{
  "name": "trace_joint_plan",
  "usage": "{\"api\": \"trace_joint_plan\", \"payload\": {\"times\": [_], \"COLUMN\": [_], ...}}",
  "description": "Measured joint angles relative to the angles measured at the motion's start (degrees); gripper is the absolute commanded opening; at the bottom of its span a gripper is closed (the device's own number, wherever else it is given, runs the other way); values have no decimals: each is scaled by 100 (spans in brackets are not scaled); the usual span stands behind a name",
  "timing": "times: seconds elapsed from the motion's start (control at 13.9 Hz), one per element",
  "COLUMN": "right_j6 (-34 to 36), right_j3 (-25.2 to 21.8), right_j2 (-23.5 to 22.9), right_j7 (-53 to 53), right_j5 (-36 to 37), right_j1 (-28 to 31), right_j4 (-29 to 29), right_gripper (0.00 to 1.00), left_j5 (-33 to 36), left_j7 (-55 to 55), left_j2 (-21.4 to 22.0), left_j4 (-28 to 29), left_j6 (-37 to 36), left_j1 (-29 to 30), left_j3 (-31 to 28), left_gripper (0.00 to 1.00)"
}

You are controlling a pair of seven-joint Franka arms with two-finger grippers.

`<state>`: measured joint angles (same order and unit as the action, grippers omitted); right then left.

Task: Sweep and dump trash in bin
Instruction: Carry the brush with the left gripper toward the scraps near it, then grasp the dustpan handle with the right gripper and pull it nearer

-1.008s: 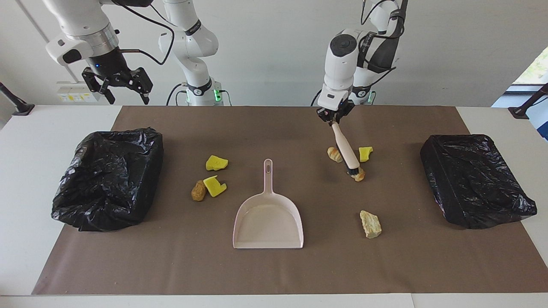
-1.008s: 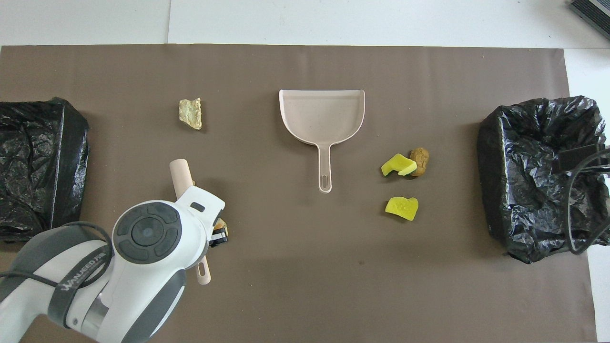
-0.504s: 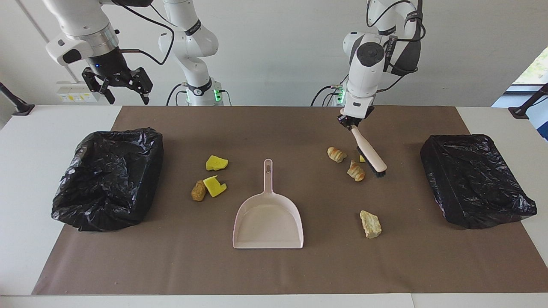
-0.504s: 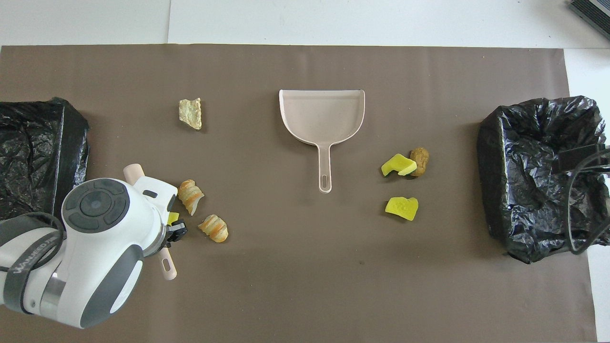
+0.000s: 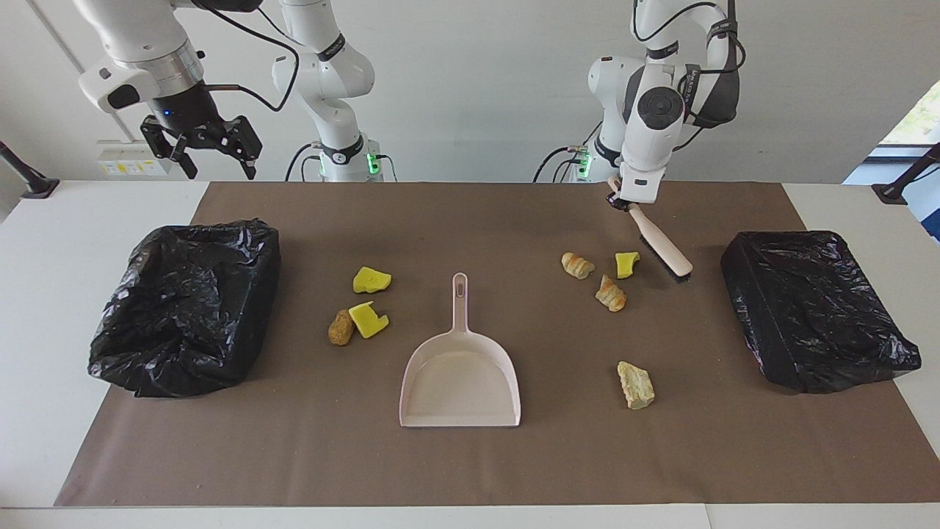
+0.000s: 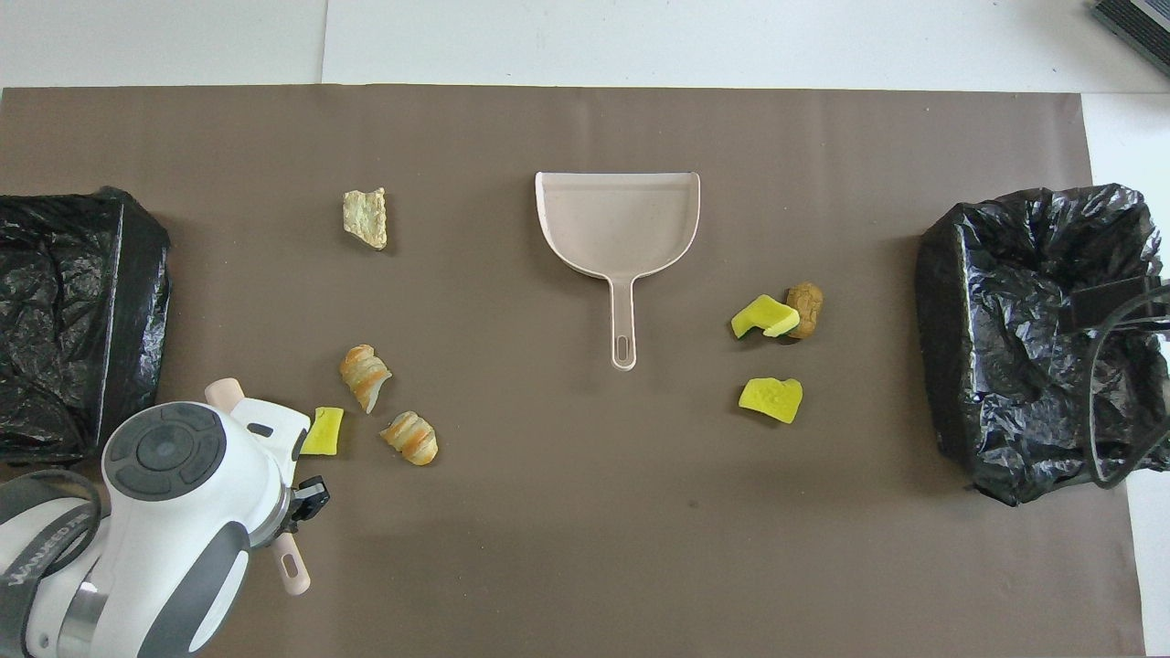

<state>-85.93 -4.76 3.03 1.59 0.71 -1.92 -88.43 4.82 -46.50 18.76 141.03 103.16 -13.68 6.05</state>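
The trash lies in two loose groups on the brown mat (image 5: 470, 470), none of it in any container. Nearest the brush (image 5: 663, 248) are a small yellow chunk (image 5: 626, 264), just beside the bristle end, then two croissant-like lumps (image 5: 577, 265) (image 5: 611, 294) a little farther toward the table's middle. A pale tan lump (image 5: 636, 384) sits alone, well apart from the brush and farther from the robots. The other group, two yellow chunks (image 5: 371, 280) (image 5: 367, 319) and a brown lump (image 5: 341, 327) touching one of them, lies past the dustpan (image 5: 460, 382) toward the right arm's end.

The left gripper (image 5: 623, 203) is pinched on the brush's handle, the brush slanting down with its bristles at the mat. The dustpan lies flat and empty, handle toward the robots. One black-lined bin (image 5: 811, 308) sits just beside the brush at the left arm's end; another (image 5: 187, 305) at the right arm's end; nothing shows inside either. The right gripper (image 5: 202, 150) waits with fingers spread, raised over the table's edge near that second bin.
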Motion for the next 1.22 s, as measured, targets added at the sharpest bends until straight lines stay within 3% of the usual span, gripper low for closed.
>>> {"api": "trace_joint_plan", "payload": {"times": [0.43,0.79,1.01,1.22], "right_j6": [103,301,-321,-1165], "right_j3": [20,134,148,180], "right_j2": [0,115,-3,-515], "right_j7": [0,0,-416,-1373], "right_j5": [0,0,-10,-9], "right_j1": [-22,-79,-388,-1041], "right_j4": [-1,-204,-517,-636], "right_gripper": [100,100,100,100], "left_j5": [-639,-940,-1058,-1141], "left_j7": [151,478,617,620], "left_j2": [25,-102,-300,-490], "left_j4": [201,195,40,-209], "left_j6": [144,844,1047,1102], "left_j1": [-2,-123,-209,-265], "left_j3": [54,119,141,160], "left_gripper": [0,0,0,0]}}
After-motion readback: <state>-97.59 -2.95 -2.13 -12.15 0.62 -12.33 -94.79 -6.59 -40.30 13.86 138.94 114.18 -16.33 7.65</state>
